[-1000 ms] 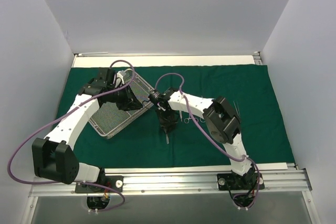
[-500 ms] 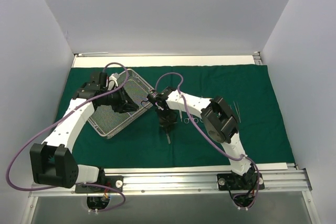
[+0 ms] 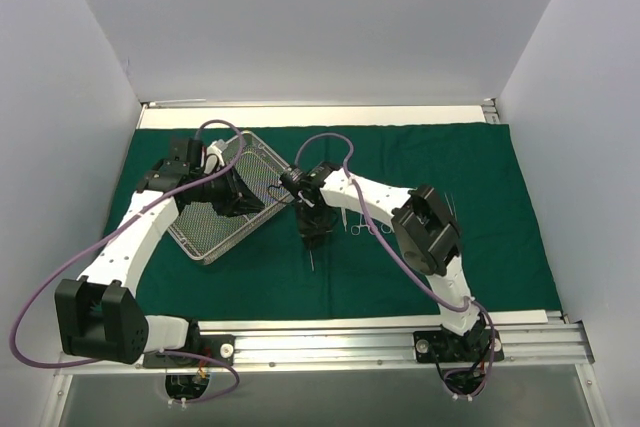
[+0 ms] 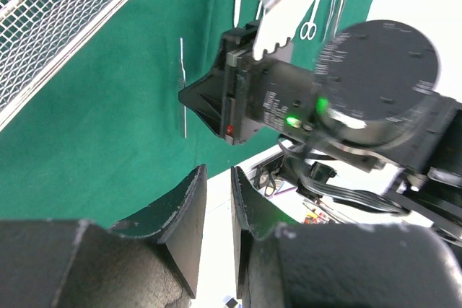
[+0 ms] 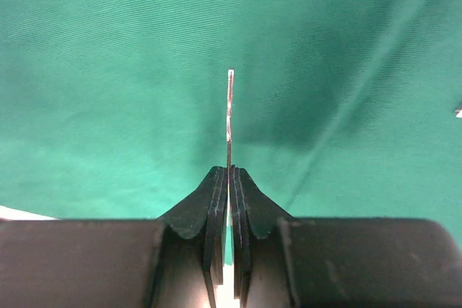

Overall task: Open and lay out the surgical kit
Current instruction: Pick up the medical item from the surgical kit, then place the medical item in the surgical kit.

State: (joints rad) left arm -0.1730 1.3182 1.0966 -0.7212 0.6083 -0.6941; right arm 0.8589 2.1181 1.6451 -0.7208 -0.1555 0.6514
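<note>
One rectangular silver wire-mesh tray (image 3: 205, 232) sits on the left part of the single dark green cloth drape (image 3: 450, 157) spread over the desk. Over the tray's right side, the left pincer (image 4: 218, 185) has its jaws slightly parted, with nothing between them. Just right of the tray, the right pincer (image 5: 229, 174) pinches one slender steel instrument (image 5: 229, 106), whose long axis runs far-to-near with its tip toward the desk's near edge. Further right of the tray lie two ring-handled steel instruments (image 3: 360, 228).
</note>
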